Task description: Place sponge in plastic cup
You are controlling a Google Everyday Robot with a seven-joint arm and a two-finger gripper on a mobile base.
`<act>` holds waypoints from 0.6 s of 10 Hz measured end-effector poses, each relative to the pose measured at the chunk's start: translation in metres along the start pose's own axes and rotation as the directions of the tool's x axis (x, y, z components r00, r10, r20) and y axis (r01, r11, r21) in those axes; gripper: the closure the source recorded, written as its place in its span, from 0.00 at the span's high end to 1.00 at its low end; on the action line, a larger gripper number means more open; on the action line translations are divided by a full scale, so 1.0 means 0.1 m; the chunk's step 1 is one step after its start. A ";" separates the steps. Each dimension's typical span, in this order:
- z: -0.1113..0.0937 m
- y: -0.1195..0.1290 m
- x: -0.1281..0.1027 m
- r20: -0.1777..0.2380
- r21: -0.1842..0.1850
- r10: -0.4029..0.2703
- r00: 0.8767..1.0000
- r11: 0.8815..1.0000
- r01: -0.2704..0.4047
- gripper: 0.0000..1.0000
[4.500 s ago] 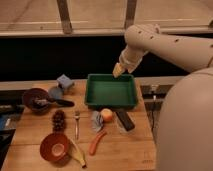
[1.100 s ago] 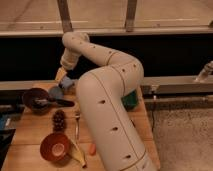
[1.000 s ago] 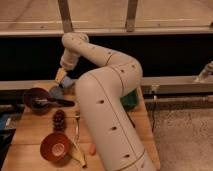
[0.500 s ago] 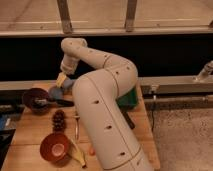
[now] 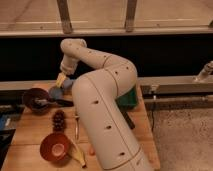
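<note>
The sponge (image 5: pixel 69 83) lies at the far left of the surface (image 5: pixel 27 131), just beside the plastic cup (image 5: pixel 55 92), with the gripper (image 5: pixel 61 79) directly at them (whether it is wide or narrow, I cannot tell). Because the two sit so close and look similar in size, I think the gripper may knock the cup over, or the sponge may stick on its rim. I count one sponge, one cup, two bowls (maroon bowl (image 5: pixel 26 97), orange-red bowl (image 5: pixel 44 145)) and one banana (image 5: pixel 77 156).
</note>
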 end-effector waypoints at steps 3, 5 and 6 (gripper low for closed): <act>0.10 -0.12 0.06 0.034 0.017 0.051 0.998 0.999 -0.052 0.80; 0.12 -0.16 0.03 0.036 0.032 0.062 0.997 0.997 -0.063 0.80; 0.13 -0.21 0.03 0.040 0.041 0.069 0.997 0.997 -0.071 0.80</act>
